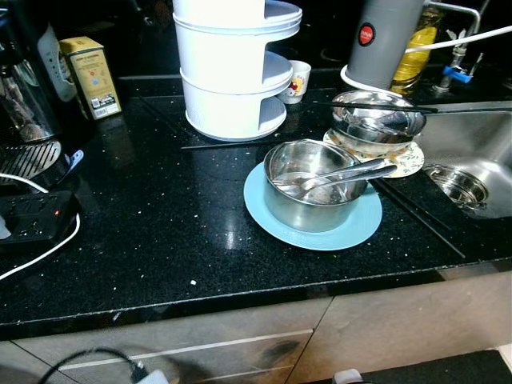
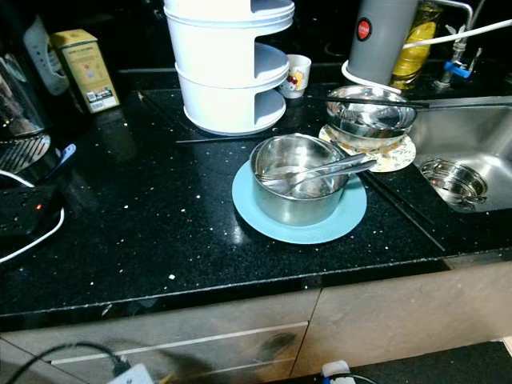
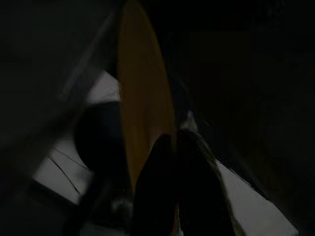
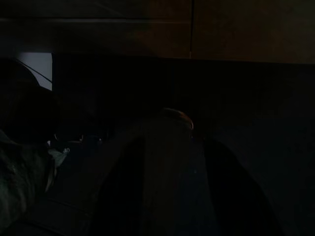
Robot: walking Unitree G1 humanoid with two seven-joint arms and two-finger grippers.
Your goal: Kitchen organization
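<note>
A steel pot (image 1: 314, 186) stands on a light blue plate (image 1: 264, 210) near the middle of the black counter (image 1: 160, 232). Two metal spoons (image 1: 344, 174) lie across the pot's rim. Behind it a steel bowl (image 1: 378, 120) sits on a patterned plate (image 1: 408, 160), with black chopsticks (image 1: 400, 107) laid over the bowl. My left arm is moving and my right arm hangs idle in the dark below the counter. My left gripper (image 3: 174, 140) has its dark fingers together, with nothing seen between them. My right gripper (image 4: 172, 162) is too dark to read.
A white tiered rack (image 1: 234, 72) and a small cup (image 1: 297, 80) stand at the back. A grey appliance (image 1: 382, 40) and a yellow bottle (image 1: 416, 48) are beside the sink (image 1: 480, 152). A tea box (image 1: 90, 76), a kettle (image 1: 24, 96) and a power strip (image 1: 36, 216) are on the left.
</note>
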